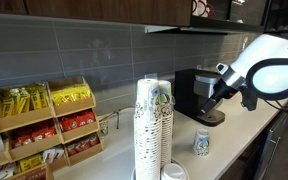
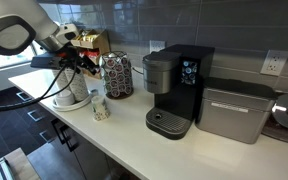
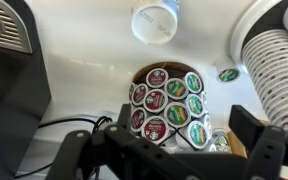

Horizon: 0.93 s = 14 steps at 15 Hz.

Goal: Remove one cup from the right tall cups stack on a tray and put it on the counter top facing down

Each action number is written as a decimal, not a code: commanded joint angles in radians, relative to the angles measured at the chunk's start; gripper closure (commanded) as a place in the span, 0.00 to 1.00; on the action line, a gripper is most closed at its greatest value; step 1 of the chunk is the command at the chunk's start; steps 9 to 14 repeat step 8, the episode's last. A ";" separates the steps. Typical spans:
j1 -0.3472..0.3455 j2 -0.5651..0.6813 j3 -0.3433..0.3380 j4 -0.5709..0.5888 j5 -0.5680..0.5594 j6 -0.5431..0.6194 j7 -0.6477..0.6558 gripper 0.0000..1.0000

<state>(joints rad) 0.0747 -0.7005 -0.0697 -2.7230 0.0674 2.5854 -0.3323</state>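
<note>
Paper cup [image 3: 155, 20] on counter [image 3: 89, 55], apart from hand [image 3: 170, 148]

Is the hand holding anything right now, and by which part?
Nothing is held. In the wrist view the hand is open, with only the pod rack showing in its gap; a single cup stands apart on the counter.

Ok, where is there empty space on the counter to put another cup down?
Bare counter lies between the lone cup and the coffee machine, and along the front edge before the machine. It is crowded by the cup stacks and the pod holder, which stand close together.
</note>
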 commanded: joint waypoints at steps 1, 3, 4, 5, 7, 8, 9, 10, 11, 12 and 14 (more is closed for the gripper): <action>0.027 -0.084 -0.013 0.016 -0.005 -0.150 0.032 0.00; 0.031 -0.108 -0.016 0.026 -0.011 -0.197 0.017 0.00; 0.042 -0.119 -0.024 0.031 -0.004 -0.219 0.007 0.00; 0.028 -0.088 -0.012 0.031 -0.014 -0.169 0.024 0.00; 0.030 -0.095 -0.012 0.032 -0.014 -0.174 0.024 0.00; 0.030 -0.096 -0.012 0.032 -0.014 -0.174 0.024 0.00; 0.030 -0.096 -0.012 0.032 -0.014 -0.174 0.024 0.00; 0.030 -0.096 -0.012 0.032 -0.014 -0.174 0.024 0.00; 0.030 -0.096 -0.012 0.032 -0.014 -0.174 0.024 0.00; 0.030 -0.096 -0.012 0.032 -0.014 -0.174 0.024 0.00; 0.030 -0.096 -0.012 0.032 -0.014 -0.174 0.024 0.00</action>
